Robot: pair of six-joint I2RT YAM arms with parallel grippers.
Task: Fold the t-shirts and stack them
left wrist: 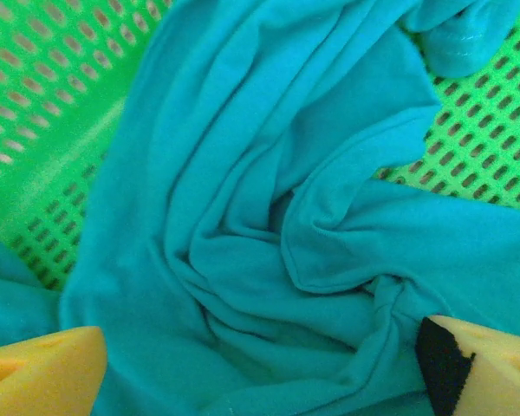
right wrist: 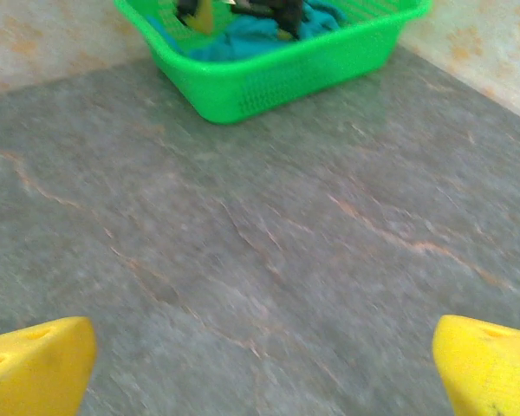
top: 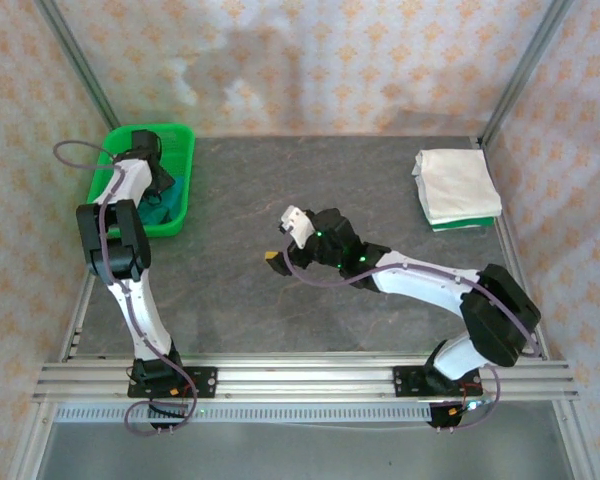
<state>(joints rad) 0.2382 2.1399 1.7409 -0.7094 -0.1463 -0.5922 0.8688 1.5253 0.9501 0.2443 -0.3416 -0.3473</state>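
A crumpled teal t-shirt (left wrist: 269, 217) lies in the green mesh basket (top: 183, 135) at the table's back left. My left gripper (left wrist: 260, 381) hangs low over it, open, with its yellow fingers (left wrist: 43, 373) wide apart on either side of a bunched fold. In the top view the left gripper (top: 160, 185) is inside the basket. A stack of folded white t-shirts (top: 458, 182) rests at the back right, with a green one (top: 467, 225) under it. My right gripper (top: 283, 240) is open above the bare table middle (right wrist: 264, 373), holding nothing.
The basket (right wrist: 269, 78) with the teal cloth (right wrist: 243, 35) stands ahead of the right gripper. The grey stone tabletop (top: 280, 190) runs between basket and stack. Metal frame posts and patterned walls enclose the table's sides and back.
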